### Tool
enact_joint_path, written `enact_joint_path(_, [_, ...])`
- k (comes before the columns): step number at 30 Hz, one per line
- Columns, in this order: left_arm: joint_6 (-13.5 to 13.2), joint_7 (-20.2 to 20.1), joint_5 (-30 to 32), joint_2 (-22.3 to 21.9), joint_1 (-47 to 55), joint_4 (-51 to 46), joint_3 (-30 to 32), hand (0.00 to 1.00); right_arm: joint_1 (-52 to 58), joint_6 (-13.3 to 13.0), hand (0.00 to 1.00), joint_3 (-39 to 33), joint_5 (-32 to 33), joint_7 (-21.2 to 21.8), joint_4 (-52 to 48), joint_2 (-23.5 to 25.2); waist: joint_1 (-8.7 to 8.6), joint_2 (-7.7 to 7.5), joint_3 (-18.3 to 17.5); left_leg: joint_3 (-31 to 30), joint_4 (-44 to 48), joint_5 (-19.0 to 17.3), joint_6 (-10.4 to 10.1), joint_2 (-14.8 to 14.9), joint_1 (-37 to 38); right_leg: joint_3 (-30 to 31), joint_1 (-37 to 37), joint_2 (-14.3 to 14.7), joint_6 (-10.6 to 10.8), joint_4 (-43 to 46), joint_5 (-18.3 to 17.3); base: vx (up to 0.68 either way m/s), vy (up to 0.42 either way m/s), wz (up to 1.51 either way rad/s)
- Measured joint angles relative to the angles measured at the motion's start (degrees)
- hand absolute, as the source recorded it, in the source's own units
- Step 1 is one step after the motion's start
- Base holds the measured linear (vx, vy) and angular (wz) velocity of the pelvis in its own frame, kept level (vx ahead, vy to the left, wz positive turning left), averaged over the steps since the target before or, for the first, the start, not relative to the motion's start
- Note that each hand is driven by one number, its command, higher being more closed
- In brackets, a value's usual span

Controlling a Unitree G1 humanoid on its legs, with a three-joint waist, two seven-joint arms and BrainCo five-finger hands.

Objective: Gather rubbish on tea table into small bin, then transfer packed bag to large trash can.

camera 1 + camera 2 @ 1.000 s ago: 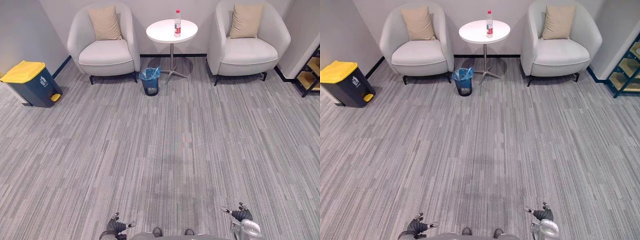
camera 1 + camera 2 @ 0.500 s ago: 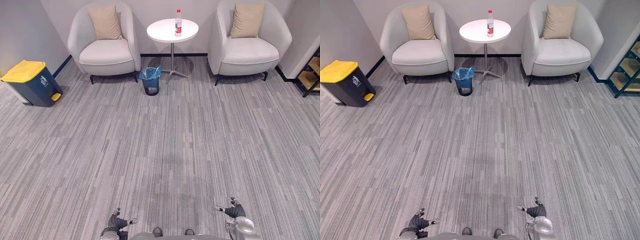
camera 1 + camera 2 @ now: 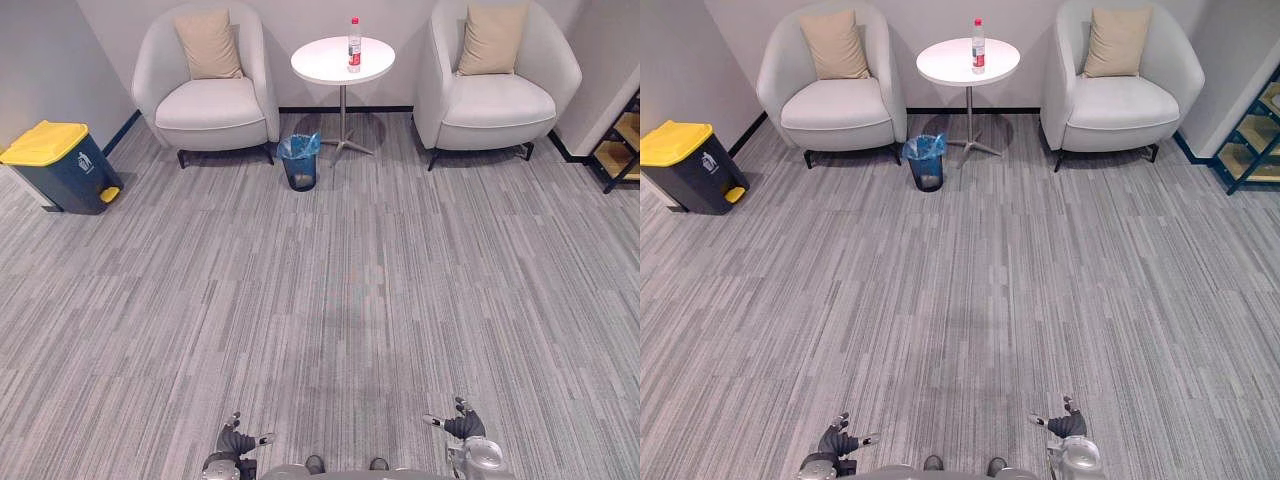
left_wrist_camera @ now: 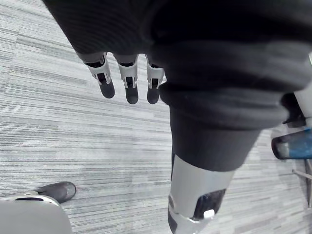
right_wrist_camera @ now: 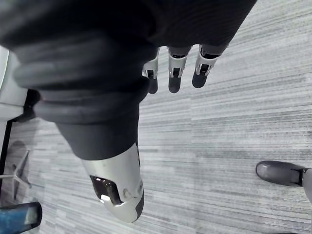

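A clear plastic bottle with a red cap (image 3: 354,44) stands upright on the round white tea table (image 3: 330,62) at the far wall. A small black bin with a blue liner (image 3: 299,161) sits on the carpet left of the table's foot. The large dark bin with a yellow lid (image 3: 57,165) stands at the far left by the wall. My left hand (image 3: 235,446) and right hand (image 3: 462,430) hang low at the near edge, far from the table. Both are open with straight fingers (image 4: 127,80), holding nothing; the right hand's fingers (image 5: 175,68) hang over bare carpet.
Two pale armchairs (image 3: 208,95) (image 3: 495,85) with beige cushions flank the table. A shelf unit (image 3: 1250,145) stands at the far right. Wide grey carpet lies between me and the table.
The whole view has barely shifted. My right hand has drifted a little lower and to the left at the near edge.
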Motion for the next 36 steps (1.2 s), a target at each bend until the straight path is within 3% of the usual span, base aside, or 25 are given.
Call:
enact_joint_path(3, [-0.07, 0.00, -1.26, 0.01, -0.03, -0.12, 0.17, 0.00, -0.32, 0.02, 0.00, -1.19, 0.97, -0.18, 0.00, 0.01, 0.05, 0.02, 0.00, 0.96, 2.69, -1.49, 1.37, 0.24, -2.39, 1.43, -2.51, -0.02, 0.26, 1.80, -0.19, -0.01, 0.013, -0.25])
enact_joint_path(5, [-0.09, 0.00, -1.70, 0.04, 0.02, -0.52, 0.33, 0.00, -0.24, 0.20, 0.00, -2.52, 1.17, -0.49, 0.02, -0.02, 0.20, 0.05, 0.17, 2.58, 6.16, -3.73, 1.99, 0.83, -4.12, 2.83, -5.27, -0.26, 2.16, 6.53, -2.26, 0.00, 0.050, -0.33])
enact_joint_path(6, [-0.10, -0.02, -1.97, 0.12, 0.04, -0.57, 0.36, 0.00, -0.24, 0.32, 0.00, -2.67, 1.17, -0.64, 0.05, 0.00, 0.29, -0.09, 0.30, 3.16, 7.11, -4.44, 2.01, 0.87, -4.20, 3.00, -6.05, -0.45, 2.11, 8.56, -3.33, -0.02, 0.063, -0.32])
enact_joint_path(9, [-0.10, -0.03, -2.16, 0.96, 0.10, -0.75, 0.22, 0.00, -0.15, 0.43, 0.00, -3.30, 1.17, -1.41, 0.11, 0.02, 0.02, -0.86, 1.53, 4.26, 12.91, -8.72, 3.10, 0.30, -4.90, 2.21, -11.85, -3.25, 5.08, 24.38, -10.19, -0.03, 0.071, -0.14])
enact_joint_path(11, [-0.08, -0.03, -2.21, 1.14, 0.20, -0.79, 0.19, 0.00, 0.01, 0.50, 0.00, -3.65, 1.19, -1.70, 0.29, 0.02, -0.17, -1.03, 1.90, 4.12, 14.04, -10.35, 3.98, -0.83, -4.51, -1.55, -17.12, -6.40, 4.66, 36.02, -10.85, 0.00, 0.095, -0.04])
enact_joint_path(13, [-0.03, -0.01, -2.22, 1.04, -0.13, -1.19, 0.18, 0.00, -0.03, 0.57, 0.00, -3.72, 1.21, -1.84, 0.66, 0.03, -0.20, -0.94, 2.26, 3.04, 13.94, -10.82, 4.26, -1.22, -3.95, -3.92, -18.89, -7.90, 4.80, 39.55, -12.09, 0.11, 0.039, 0.17])
enact_joint_path(18, [0.06, 0.00, -3.31, 1.03, -0.68, -1.23, 0.19, 0.00, -1.76, 1.49, 0.00, -3.78, 1.26, -2.53, 0.74, -0.10, -1.13, -0.29, 3.80, 0.47, 12.56, -11.22, 2.52, 1.49, -1.98, -10.01, -21.87, -8.03, 4.01, 29.05, -10.98, 0.19, -0.075, 0.29])
enact_joint_path(19, [0.09, 0.00, -3.32, 1.21, -0.74, -1.22, 0.18, 0.00, -2.68, 1.64, 0.00, -3.76, 1.25, -2.53, 0.73, -0.06, -1.45, -0.44, 4.10, 0.19, 11.19, -11.10, 1.28, 2.03, -0.65, -9.89, -22.97, -7.82, 3.72, 23.75, -7.71, 0.39, -0.216, 0.27])
enact_joint_path(20, [0.10, 0.00, -3.33, 1.31, -1.26, -1.20, 0.16, 0.00, -3.28, 1.65, 0.00, -3.88, 1.26, -2.59, 0.72, -0.16, -1.75, -1.10, 4.17, -0.77, 9.56, -11.43, -0.38, 2.45, 1.24, -9.89, -23.05, -7.91, 2.03, 21.03, -0.88, 0.43, -0.246, 0.28])
enact_joint_path(21, [0.10, 0.00, -3.33, 1.27, -1.71, -1.18, 0.12, 0.00, -3.32, 1.66, 0.00, -3.99, 1.26, -2.60, 0.72, -0.24, -1.92, -1.10, 4.13, -1.39, 9.21, -11.80, -1.08, 2.86, 1.65, -10.18, -22.85, -7.53, 0.65, 21.17, 1.07, 0.33, -0.213, 0.31])
enact_joint_path(22, [0.07, 0.00, -3.32, 1.06, -2.35, -1.14, 0.01, 0.00, -3.51, 1.67, 0.00, -4.26, 1.26, -2.60, 0.72, -0.42, -2.04, -0.52, 4.21, -2.02, 9.06, -12.09, -1.79, 3.82, 1.89, -10.85, -22.86, -6.84, -0.99, 21.99, 0.00, 0.40, -0.285, 0.31])
enact_joint_path(23, [-0.03, 0.01, -3.31, 1.09, -3.33, -1.17, 0.12, 0.00, -3.69, 1.78, 0.00, -4.77, 1.25, -2.64, 0.76, -0.27, -2.07, 0.28, 3.95, -2.91, 9.82, -12.11, -3.54, 5.91, 1.54, -12.44, -22.84, -5.69, -2.31, 24.10, -3.63, 0.39, -0.292, 0.26])
enact_joint_path(25, [-0.04, 0.02, -3.33, 0.98, -4.07, -1.19, 0.25, 0.00, -3.97, 1.83, 0.00, -4.99, 1.24, -2.63, 0.76, 0.12, -1.99, 0.73, 3.97, -4.23, 19.24, -12.43, -4.42, 8.34, -1.79, -13.57, -20.57, -3.69, -3.72, 23.50, -5.64, 0.43, -0.336, 0.17])
enact_joint_path(27, [-0.02, -0.02, -3.32, 0.80, -4.04, -1.35, 0.34, 0.00, -3.68, 1.81, 0.00, -4.40, 1.26, -2.68, 0.74, 0.08, -1.95, 1.49, 4.20, -6.64, 37.87, -10.84, -6.46, 12.15, -8.87, -14.72, -14.78, -0.62, -4.78, 19.19, -6.29, 0.44, -0.290, 0.09])
enact_joint_path(29, [0.03, -0.02, -3.49, 0.76, -3.44, -3.03, 0.76, 0.00, -3.54, 1.59, 0.00, -3.19, 1.76, -2.71, 0.64, -0.06, -1.41, 1.20, 4.64, -6.00, 58.11, -10.98, -6.31, 16.29, -15.88, -14.51, -5.93, 2.74, -5.39, 12.80, -6.22, 0.46, -0.249, -0.08])
enact_joint_path(32, [0.04, 0.02, -3.77, -0.05, -3.80, -4.74, 0.78, 0.00, -3.85, 1.39, 0.00, -3.66, 2.59, -2.99, -0.04, -0.09, -0.40, 0.56, 5.15, -3.34, 60.48, -11.74, -5.32, 16.38, -22.30, -13.44, -1.26, 2.89, -5.52, 8.90, -6.30, 0.34, -0.128, -0.18])
enact_joint_path(35, [0.07, 0.02, -3.76, -1.11, -4.51, -5.54, 0.79, 0.00, -5.07, 1.35, 0.00, -5.03, 4.16, -3.70, -0.02, 0.32, 0.41, -0.20, 6.31, 0.30, 47.64, -12.44, -4.34, 13.31, -27.06, -11.76, 2.20, 1.50, -5.15, 6.45, -6.50, 0.33, 0.045, -0.30])
enact_joint_path(36, [0.05, 0.02, -3.83, -1.30, -5.02, -5.75, 0.87, 0.00, -5.42, 1.30, 0.00, -5.73, 4.37, -3.85, -0.04, 0.66, 0.56, -0.63, 6.83, 0.72, 38.58, -11.93, -4.35, 10.56, -27.58, -11.12, 3.41, 0.24, -4.92, 5.96, -6.64, 0.35, 0.141, -0.29])
